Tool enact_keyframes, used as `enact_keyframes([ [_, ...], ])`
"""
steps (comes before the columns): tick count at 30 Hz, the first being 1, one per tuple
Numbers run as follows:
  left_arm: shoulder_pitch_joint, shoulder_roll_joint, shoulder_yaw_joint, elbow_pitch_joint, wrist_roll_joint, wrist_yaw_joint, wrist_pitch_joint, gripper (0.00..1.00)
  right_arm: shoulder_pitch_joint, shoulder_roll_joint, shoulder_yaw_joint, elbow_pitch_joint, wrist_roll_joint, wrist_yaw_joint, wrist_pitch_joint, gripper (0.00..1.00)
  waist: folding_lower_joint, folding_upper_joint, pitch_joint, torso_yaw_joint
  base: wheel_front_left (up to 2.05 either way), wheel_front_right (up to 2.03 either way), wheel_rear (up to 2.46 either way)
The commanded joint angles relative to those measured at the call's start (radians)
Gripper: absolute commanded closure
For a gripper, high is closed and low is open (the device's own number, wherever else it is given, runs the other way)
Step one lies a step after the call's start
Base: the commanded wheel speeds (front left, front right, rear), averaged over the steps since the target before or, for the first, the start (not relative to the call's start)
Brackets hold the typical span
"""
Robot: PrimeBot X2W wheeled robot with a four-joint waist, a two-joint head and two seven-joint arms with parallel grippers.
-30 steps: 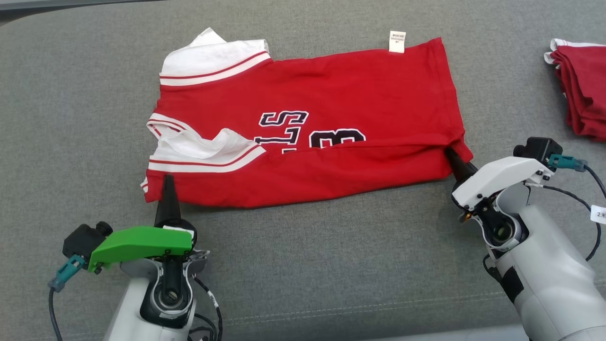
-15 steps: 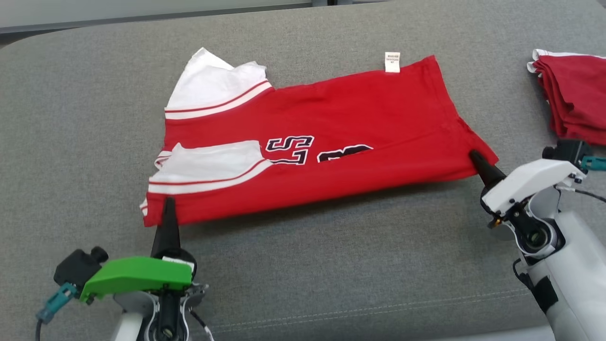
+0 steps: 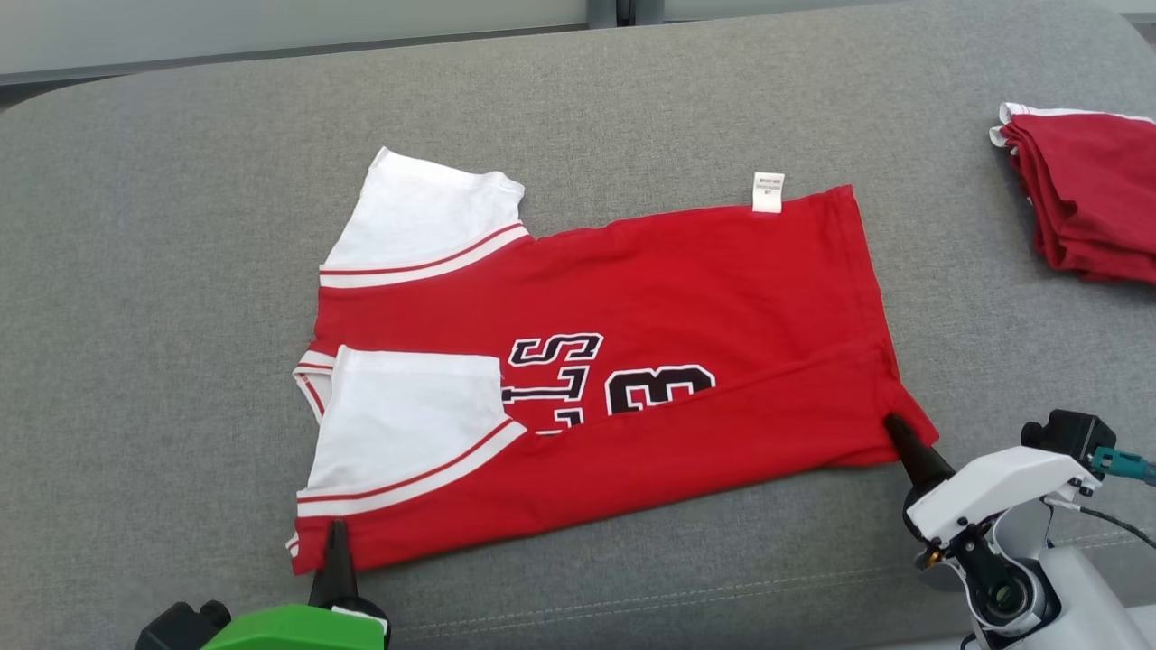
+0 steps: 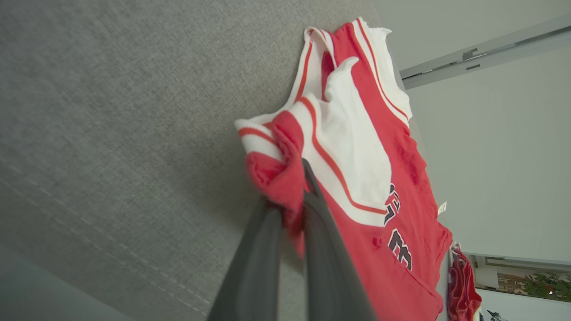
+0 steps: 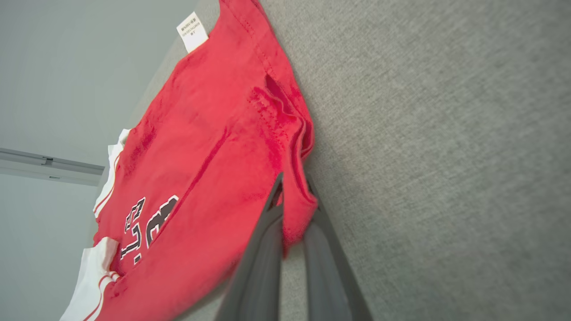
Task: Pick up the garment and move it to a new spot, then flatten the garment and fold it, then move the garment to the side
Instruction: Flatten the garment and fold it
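The shirt (image 3: 686, 298) is being pinched at its two near corners: the sleeve-end corner by the left gripper (image 3: 338, 534), the hem corner by the right gripper (image 3: 896, 424). It is being held spread over the cushion (image 3: 181, 226), ahead of and between both grippers.

The label (image 3: 768, 192) on the garment (image 3: 704, 289) is too small to read

The red garment (image 3: 632, 361) with white sleeves lies partly folded on grey fabric, its black lettering half-covered.
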Motion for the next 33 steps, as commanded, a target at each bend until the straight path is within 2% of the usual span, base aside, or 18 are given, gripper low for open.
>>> enact_keyframes([
  [1, 0.015, -0.001, -0.002, 0.008, -0.006, 0.007, -0.005, 1.00, 0.021, 0.004, -0.008, -0.008, -0.009, 0.000, 0.002, 1.00, 0.0000, 0.0000, -0.003, 0.000, 0.00, 0.00, 0.00],
  [7, 0.002, 0.001, -0.008, 0.043, 0.015, 0.012, -0.009, 1.00, 0.059, 0.025, -0.029, -0.034, -0.056, 0.000, 0.019, 0.98, 0.0000, 0.0000, -0.012, -0.003, 0.00, 0.00, 0.00],
  [8, -0.001, 0.004, -0.008, 0.046, 0.014, 0.014, -0.007, 1.00, 0.064, 0.029, -0.034, -0.039, -0.062, 0.000, 0.024, 0.81, 0.0000, 0.0000, -0.013, -0.004, 0.00, 0.00, 0.00],
  [9, -0.003, 0.013, -0.008, 0.045, 0.019, 0.018, 0.000, 0.88, 0.073, 0.033, -0.045, -0.048, -0.074, 0.000, 0.034, 0.39, 0.0000, 0.0000, -0.016, -0.005, 0.00, 0.00, 0.00],
  [10, -0.001, 0.017, -0.009, 0.043, 0.020, 0.022, 0.003, 0.67, 0.076, 0.034, -0.053, -0.054, -0.078, 0.000, 0.037, 0.00, 0.0000, 0.0000, -0.018, -0.006, 0.00, 0.00, 0.00],
  [11, 0.002, 0.024, -0.011, 0.040, 0.024, 0.028, 0.011, 0.42, 0.080, 0.033, -0.061, -0.061, -0.087, 0.000, 0.042, 0.00, 0.0000, 0.0000, -0.019, -0.007, 0.00, 0.00, 0.00],
  [12, 0.006, 0.032, -0.011, 0.034, 0.026, 0.031, 0.013, 0.00, 0.086, 0.031, -0.069, -0.069, -0.093, 0.000, 0.044, 0.00, 0.0000, 0.0000, -0.020, -0.007, 0.00, 0.00, 0.00],
  [17, 0.025, 0.086, -0.015, -0.017, 0.066, 0.071, 0.034, 0.00, 0.141, 0.011, -0.103, -0.123, -0.119, 0.000, 0.096, 0.00, 0.0000, 0.0000, -0.029, -0.011, 0.00, 0.00, 0.00],
  [21, 0.007, 0.165, -0.027, -0.081, 0.103, 0.104, 0.078, 0.00, 0.183, -0.006, -0.158, -0.196, -0.137, 0.000, 0.131, 0.00, 0.0000, 0.0000, -0.032, -0.026, 0.00, 0.00, 0.00],
  [26, -0.115, 0.280, -0.048, -0.151, 0.176, 0.127, 0.158, 0.00, 0.179, -0.005, -0.227, -0.302, -0.160, 0.000, 0.167, 0.00, 0.0000, 0.0000, -0.023, -0.050, 0.00, 0.00, 0.00],
  [30, -0.292, 0.378, -0.104, -0.149, 0.226, 0.101, 0.296, 0.00, 0.134, -0.012, -0.239, -0.366, -0.183, 0.000, 0.206, 0.00, 0.0000, 0.0000, 0.008, -0.077, 0.00, 0.00, 0.00],
  [33, -0.442, 0.444, -0.139, -0.111, 0.256, 0.062, 0.407, 0.00, 0.076, -0.020, -0.220, -0.391, -0.194, 0.000, 0.232, 0.00, 0.0000, 0.0000, 0.046, -0.108, 0.00, 0.00, 0.00],
])
